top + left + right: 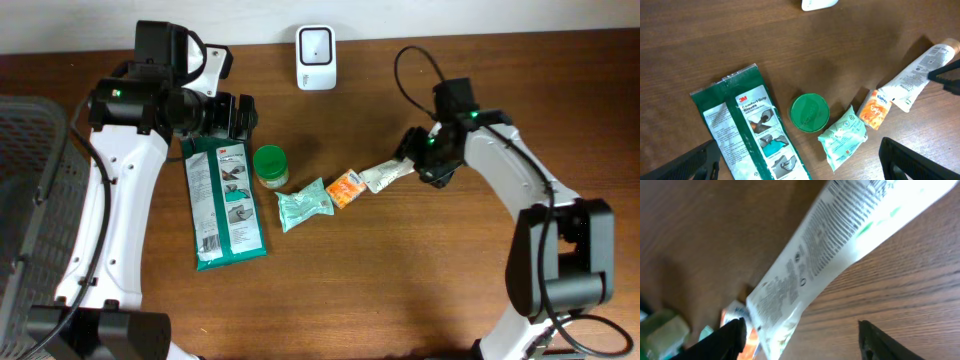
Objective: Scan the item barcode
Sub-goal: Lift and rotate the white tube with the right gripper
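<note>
At the left edge of the overhead frame I see a grey wire basket (30, 180); right of it, in the upper left, the left gripper (236, 116) hovers over the wooden table (400, 290), its fingers (912, 160) spread wide with nothing between them; just below it lies a green 3M Comfort Grip glove pack (225, 205), flat and slightly tilted; beside the pack's upper right corner stands a green-lidded jar (270, 165); next comes a mint-green wipes packet (303, 205); the white barcode scanner (316, 43) sits at top centre, well apart from the row; then a small orange packet (346, 188), its end tucked under the crimped end of the white tube (385, 176); the tube lies flat at centre, printed side up, angled toward the upper right; the right gripper (413, 152) is at its far end, fingers (727, 339) spread apart and not pinching the tube.
</note>
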`<act>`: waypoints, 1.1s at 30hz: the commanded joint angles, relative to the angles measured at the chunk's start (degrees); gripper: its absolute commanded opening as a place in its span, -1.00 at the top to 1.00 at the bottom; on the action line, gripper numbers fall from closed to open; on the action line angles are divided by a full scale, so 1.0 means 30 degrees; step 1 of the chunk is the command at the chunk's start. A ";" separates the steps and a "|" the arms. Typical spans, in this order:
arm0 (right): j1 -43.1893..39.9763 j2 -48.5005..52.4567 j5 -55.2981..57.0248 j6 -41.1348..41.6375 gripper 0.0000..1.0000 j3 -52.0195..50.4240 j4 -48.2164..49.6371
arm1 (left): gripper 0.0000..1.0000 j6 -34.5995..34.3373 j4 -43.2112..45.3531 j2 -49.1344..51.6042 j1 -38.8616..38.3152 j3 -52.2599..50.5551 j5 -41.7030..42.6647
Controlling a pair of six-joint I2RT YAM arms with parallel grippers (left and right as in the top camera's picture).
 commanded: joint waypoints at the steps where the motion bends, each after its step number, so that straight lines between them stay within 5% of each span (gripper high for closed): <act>1: 0.0474 0.0874 0.2754 0.1894 -0.27 -0.0408 0.0423 | -0.98 0.0379 0.0044 -0.0044 -0.0029 0.0102 0.0007; 4: 0.0474 0.0984 0.4080 0.0619 0.17 -0.0408 0.0612 | -0.98 0.0379 0.0044 -0.0044 -0.0029 0.0102 0.0007; 13: 0.0699 0.2572 0.2186 0.0066 0.14 -0.0444 0.2317 | -0.98 0.0379 0.0036 -0.0044 -0.0029 0.0102 0.0007; 15: 0.0685 0.2463 0.1494 -0.1188 0.40 -0.0379 0.2251 | -0.98 0.0379 0.0044 -0.0044 -0.0029 0.0102 0.0007; 16: 0.0685 0.2397 0.0182 -0.3045 0.63 -0.0109 0.2149 | -0.98 0.0379 0.0044 -0.0044 -0.0029 0.0102 0.0007; 18: 0.0685 0.2331 -0.2790 -0.8641 0.79 0.1260 0.0612 | -0.98 0.0379 0.0044 -0.0044 -0.0029 0.0102 0.0007; 22: 0.0685 0.2339 -0.4736 -1.7915 0.92 0.2419 -0.2973 | -0.99 0.0379 0.0044 -0.0044 -0.0029 0.0102 0.0007; 25: 0.0685 0.2368 -0.3002 -1.9052 0.83 0.2419 -0.3257 | -0.98 0.0379 0.0044 -0.0044 -0.0029 0.0102 0.0007; 29: 0.0663 0.2368 -0.0444 -1.6917 -0.13 0.2412 -0.3402 | -0.98 0.0379 0.0044 -0.0044 -0.0029 0.0102 0.0007; 33: -0.0503 0.2368 -0.4772 -1.8804 -0.22 0.1974 -0.4197 | -0.99 0.0379 0.0044 -0.0044 -0.0029 0.0102 0.0007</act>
